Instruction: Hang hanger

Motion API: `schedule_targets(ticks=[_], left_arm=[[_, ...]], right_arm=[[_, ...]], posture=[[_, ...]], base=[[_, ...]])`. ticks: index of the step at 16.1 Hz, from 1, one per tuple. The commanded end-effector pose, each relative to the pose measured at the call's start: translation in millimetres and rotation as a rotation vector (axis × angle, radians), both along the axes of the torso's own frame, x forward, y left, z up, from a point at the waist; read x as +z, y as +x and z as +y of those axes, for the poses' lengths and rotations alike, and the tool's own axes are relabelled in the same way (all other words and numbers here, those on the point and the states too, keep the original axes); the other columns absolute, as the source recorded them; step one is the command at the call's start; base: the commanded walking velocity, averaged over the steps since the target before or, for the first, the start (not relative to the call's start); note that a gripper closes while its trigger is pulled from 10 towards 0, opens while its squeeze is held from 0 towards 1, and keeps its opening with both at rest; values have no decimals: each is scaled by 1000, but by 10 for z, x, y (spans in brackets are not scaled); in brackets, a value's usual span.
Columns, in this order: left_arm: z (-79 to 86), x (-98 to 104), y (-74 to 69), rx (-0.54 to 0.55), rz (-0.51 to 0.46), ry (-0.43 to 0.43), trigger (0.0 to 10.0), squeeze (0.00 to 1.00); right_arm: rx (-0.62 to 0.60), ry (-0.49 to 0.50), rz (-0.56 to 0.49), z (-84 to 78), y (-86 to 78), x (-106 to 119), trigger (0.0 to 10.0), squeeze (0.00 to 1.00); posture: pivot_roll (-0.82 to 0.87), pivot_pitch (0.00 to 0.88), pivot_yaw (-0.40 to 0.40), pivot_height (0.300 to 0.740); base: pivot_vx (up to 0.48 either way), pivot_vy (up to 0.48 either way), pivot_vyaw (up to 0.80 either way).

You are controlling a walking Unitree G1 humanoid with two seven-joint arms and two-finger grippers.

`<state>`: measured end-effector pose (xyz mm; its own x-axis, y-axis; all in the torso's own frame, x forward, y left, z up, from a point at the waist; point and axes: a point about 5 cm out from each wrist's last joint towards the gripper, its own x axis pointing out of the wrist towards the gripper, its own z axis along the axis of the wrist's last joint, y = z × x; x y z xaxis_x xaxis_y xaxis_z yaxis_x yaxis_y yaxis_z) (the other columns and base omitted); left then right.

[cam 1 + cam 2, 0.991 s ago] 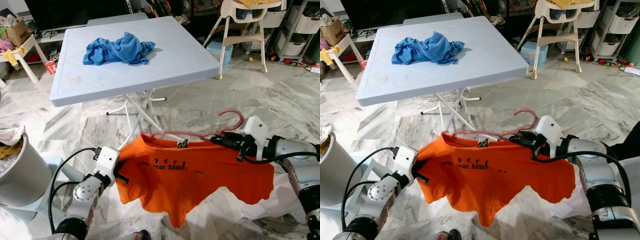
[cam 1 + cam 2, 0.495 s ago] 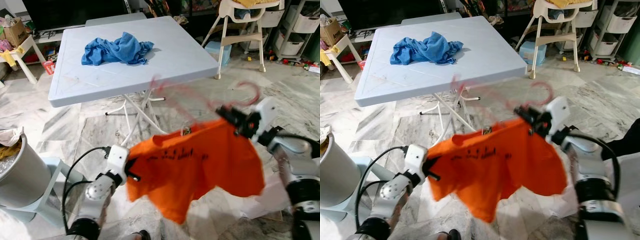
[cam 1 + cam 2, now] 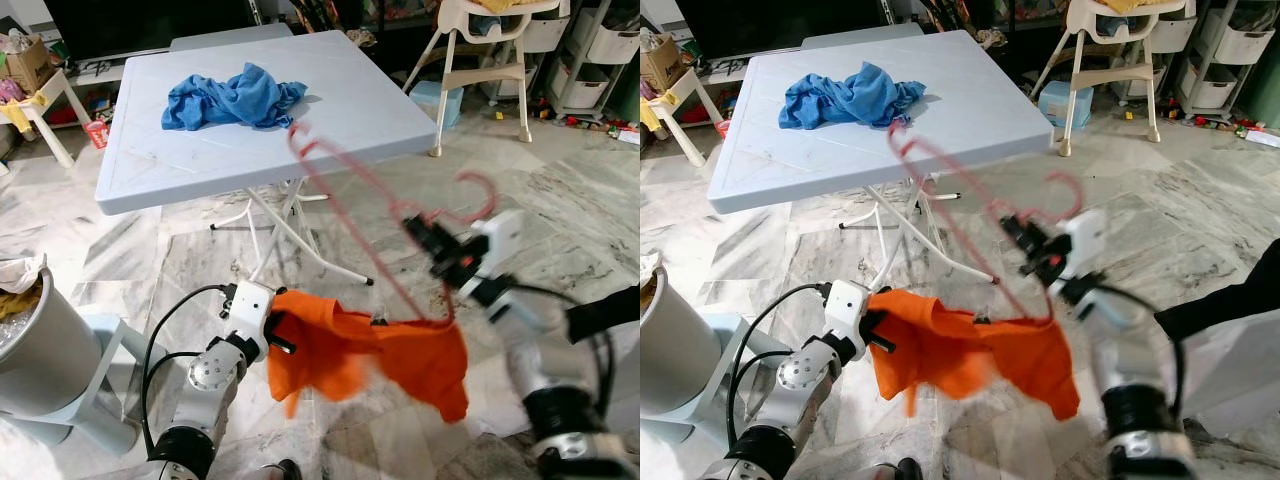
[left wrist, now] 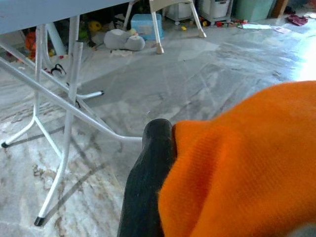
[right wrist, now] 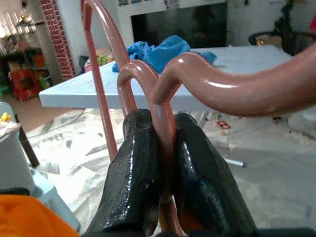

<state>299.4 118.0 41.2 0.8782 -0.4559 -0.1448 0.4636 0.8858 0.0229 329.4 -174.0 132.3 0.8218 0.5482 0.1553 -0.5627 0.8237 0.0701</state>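
- the right claw [image 5: 158,163] is pressed together on the neck of a pink hanger [image 3: 365,225], holding it up in the air in front of the surface [image 3: 330,110]; the head views are blurred with motion.
- the hanger is tilted steeply, one end raised toward the edge of the surface, the other end down by the orange shirt [image 3: 385,350], its hook [image 3: 478,195] curling above the right claw.
- the orange shirt hangs bunched low over the marble floor [image 3: 200,255], most of it off the hanger, caught at the hanger's lower end on one side.
- the left claw [image 3: 272,332] pinches the other side of the shirt; in the left wrist view one black finger [image 4: 150,182] lies against the orange cloth, which hides the other.
- a crumpled blue cloth [image 3: 232,98] lies on the surface, well apart from both claws.
- a grey bin [image 3: 40,340] stands on the floor at the robot's left, and a white high chair [image 3: 490,60] stands beyond the surface at the right.
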Motion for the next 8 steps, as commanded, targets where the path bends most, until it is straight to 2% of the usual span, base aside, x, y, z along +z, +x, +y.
schedule_targets(ticks=[1, 2, 3, 4, 5, 6, 8], left_arm=[[-52, 66, 34, -30, -25, 9, 0, 0], [-79, 56, 13, -40, -25, 9, 0, 0], [-90, 51, 2, -46, -24, 9, 0, 0], [-122, 44, -28, -73, -22, -1, 0, 0], [-135, 37, -42, -83, -19, -6, 0, 0], [-162, 30, -64, -95, -17, -15, 0, 0], [-194, 20, -75, -95, -16, -15, 0, 0]], right_arm=[[-63, 16, -62, 9, 52, 136, 0, 0], [-151, 49, -79, 31, 109, 198, 0, 0], [-184, 55, -92, 35, 127, 229, 0, 0], [-309, 67, -127, -18, 182, 325, 0, 0], [-378, 120, -123, -69, 220, 369, 0, 0], [-492, 245, -93, -145, 276, 423, 0, 0], [-587, 323, -64, -136, 313, 436, 0, 0]], posture=[[-148, 46, 107, 740], [-147, 45, 109, 740], [-147, 45, 109, 740], [-146, 45, 110, 740], [-146, 44, 109, 740], [-146, 43, 106, 740], [-144, 41, 103, 740]], base=[[0, 0, 0], [0, 0, 0], [0, 0, 0], [0, 0, 0], [0, 0, 0], [0, 0, 0], [0, 0, 0]])
